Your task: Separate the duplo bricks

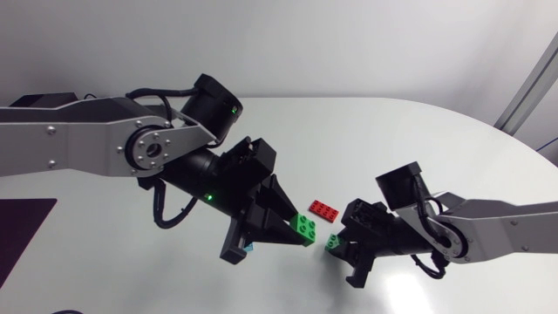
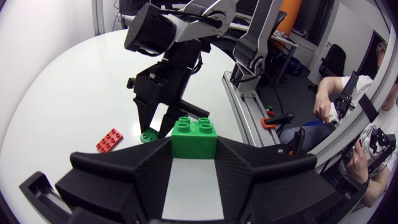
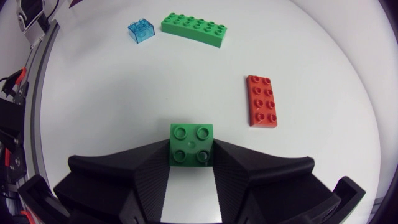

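My left gripper [image 1: 299,234] hangs over the table's middle, shut on a green two-by-two brick [image 1: 306,226]. The left wrist view shows that brick [image 2: 194,135] pinched between both fingers, studs up. Just right of it, my right gripper [image 1: 338,244] is shut on a second green brick [image 1: 333,241]. In the right wrist view that brick [image 3: 191,144] sits between the fingers, studs towards the camera. The left green brick is held well above the right one. From the left wrist view, the right gripper [image 2: 151,127] points down at the table with its green brick [image 2: 148,135] at the tips.
A flat red plate [image 1: 323,209] lies on the table just behind both grippers, beside the right gripper [image 3: 262,100]. Ahead of the right gripper lie a long green brick [image 3: 193,29] and a small clear blue brick [image 3: 141,32]; the blue one peeks out under my left gripper [image 1: 248,249].
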`<state>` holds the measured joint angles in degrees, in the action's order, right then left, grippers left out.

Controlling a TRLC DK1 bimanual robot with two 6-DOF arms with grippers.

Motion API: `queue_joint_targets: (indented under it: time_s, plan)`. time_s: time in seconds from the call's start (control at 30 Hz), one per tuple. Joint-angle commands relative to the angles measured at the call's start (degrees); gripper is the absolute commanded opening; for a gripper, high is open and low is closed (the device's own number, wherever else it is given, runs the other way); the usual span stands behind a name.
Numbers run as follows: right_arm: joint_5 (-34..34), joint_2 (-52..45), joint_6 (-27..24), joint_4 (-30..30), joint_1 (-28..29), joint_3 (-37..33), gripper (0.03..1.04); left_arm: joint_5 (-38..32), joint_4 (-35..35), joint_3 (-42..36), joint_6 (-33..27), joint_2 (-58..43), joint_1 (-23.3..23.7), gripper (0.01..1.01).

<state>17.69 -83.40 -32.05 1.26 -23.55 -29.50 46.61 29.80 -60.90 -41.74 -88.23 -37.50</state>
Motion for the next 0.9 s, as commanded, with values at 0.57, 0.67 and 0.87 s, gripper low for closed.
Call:
queue_joint_targets:
  time_s: [0.57,0.67,0.87]
  plan:
    - [-3.72,-1.86,-1.17,-1.17,-0.97,1.28,0.88,-1.79,-11.78,5.01,7.11,-5.47,-2.58,0.289]
    - [-2.31,3.5,-1.08,2.0,-0.62,1.2,0.95,-1.79,-12.05,5.01,7.11,-5.73,-2.41,0.29]
    - [5.6,13.43,-1.61,9.47,1.4,-0.3,0.96,-1.79,-12.84,5.53,6.49,-7.31,-2.14,0.292]
